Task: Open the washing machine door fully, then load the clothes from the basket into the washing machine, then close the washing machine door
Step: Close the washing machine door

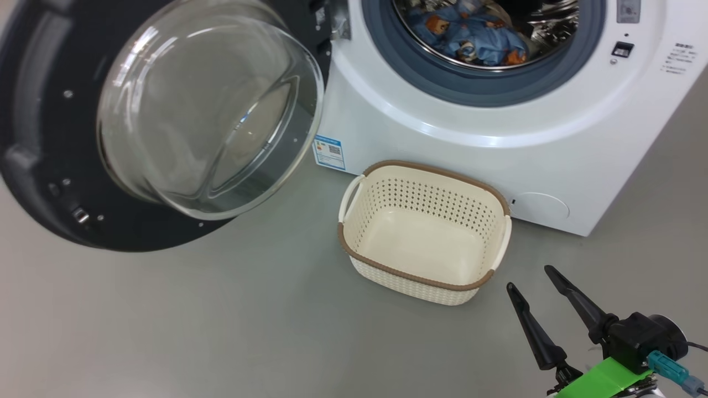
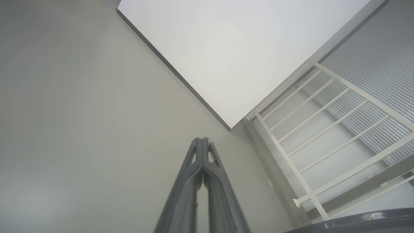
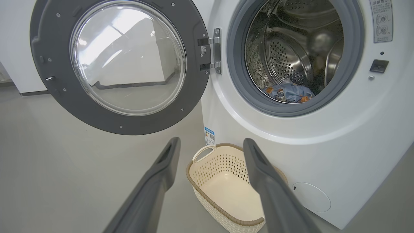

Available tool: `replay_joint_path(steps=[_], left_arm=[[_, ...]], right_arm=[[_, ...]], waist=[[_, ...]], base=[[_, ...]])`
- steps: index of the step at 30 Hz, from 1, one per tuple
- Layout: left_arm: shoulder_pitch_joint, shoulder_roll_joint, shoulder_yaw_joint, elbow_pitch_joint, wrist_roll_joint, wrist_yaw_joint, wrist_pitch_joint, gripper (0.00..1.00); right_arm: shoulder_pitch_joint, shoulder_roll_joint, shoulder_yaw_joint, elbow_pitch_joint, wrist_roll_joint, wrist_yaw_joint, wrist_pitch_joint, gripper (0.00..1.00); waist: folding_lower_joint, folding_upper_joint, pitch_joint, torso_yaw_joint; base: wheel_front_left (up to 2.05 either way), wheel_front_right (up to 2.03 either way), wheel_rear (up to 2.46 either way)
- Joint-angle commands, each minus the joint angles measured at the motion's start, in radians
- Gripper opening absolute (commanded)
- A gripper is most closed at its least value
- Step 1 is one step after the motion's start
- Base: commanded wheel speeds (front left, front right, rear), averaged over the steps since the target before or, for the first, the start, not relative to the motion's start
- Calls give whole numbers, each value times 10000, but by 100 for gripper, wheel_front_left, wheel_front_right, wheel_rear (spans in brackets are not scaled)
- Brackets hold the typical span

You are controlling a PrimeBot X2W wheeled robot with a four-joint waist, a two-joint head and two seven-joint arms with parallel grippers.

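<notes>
The basket [image 1: 426,202] stands empty on the floor [image 1: 221,309], close before the washing machine [image 1: 420,132], ahead and to the left of the right claw [image 1: 529,277], near it but apart. Its long axis runs along the machine's front, one handle at each end. The right claw is spread and holds nothing. The clothes [image 1: 470,36] lie inside the drum [image 3: 291,61]. The washing machine door [image 1: 50,138] hangs wide open at the left. The left claw [image 2: 202,140] is pressed together, empty.
</notes>
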Motion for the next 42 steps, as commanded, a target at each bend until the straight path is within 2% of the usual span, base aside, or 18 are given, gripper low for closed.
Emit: replay_joint_path(steps=[1,11,19,30,42], left_arm=[[-731,921,385,95,-222,185,232,0],[-2367,1977,924,1134,-971,755,925,0],[-3230,2347,809,1604,-1290,579,1425,0],[-3710,2508,941,1944,-2043,226,2527,0],[-3456,2614,1025,1744,-2497,229,3651,0]], right_arm=[[-355,-188,240,-205,46,16,-48,100],[-379,-330,351,-118,160,16,-48,100],[-274,-458,426,-35,214,16,-48,100],[-234,-797,523,-43,292,16,-48,100],[6,-1235,423,-86,396,16,-48,100]], waist=[[0,0,157,-261],[0,0,420,-947],[0,0,486,-1308],[0,0,830,-1825],[0,0,1122,-2111]], base=[[0,0,0],[0,0,0],[0,0,0],[0,0,0],[0,0,0]])
